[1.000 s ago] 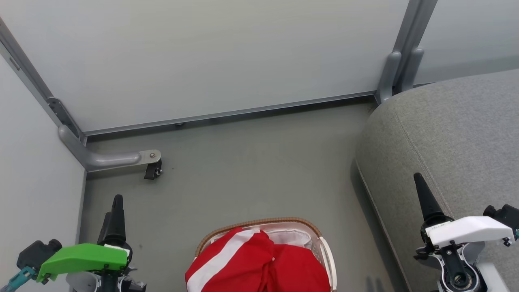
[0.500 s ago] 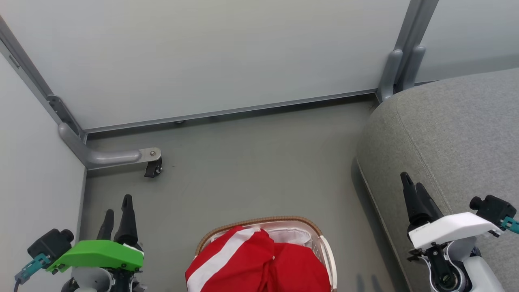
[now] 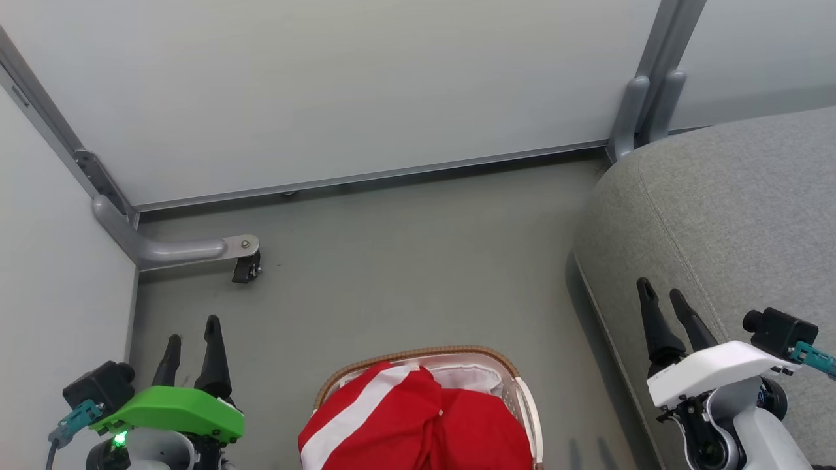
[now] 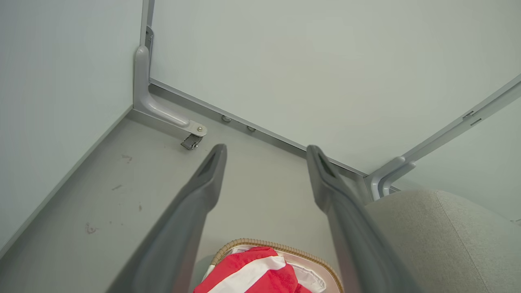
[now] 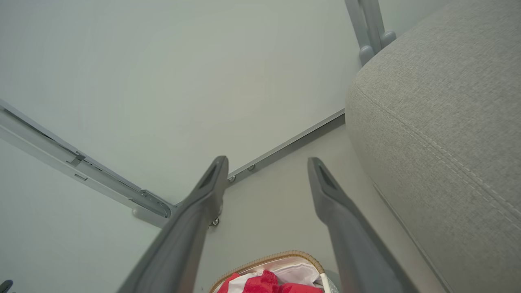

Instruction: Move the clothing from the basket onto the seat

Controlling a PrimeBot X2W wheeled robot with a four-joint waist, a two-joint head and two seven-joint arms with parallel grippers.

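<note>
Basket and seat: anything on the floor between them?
Nothing. In the head view the strip of grey floor between the basket and the seat is bare; the right wrist view agrees.

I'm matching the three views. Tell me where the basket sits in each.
Head view: basket at bottom centre, cut by the edge.
Left wrist view: basket at the bottom, slightly right of centre.
Right wrist view: basket at bottom centre.
Shared landmark: grey seat, right of the basket in all three.
</note>
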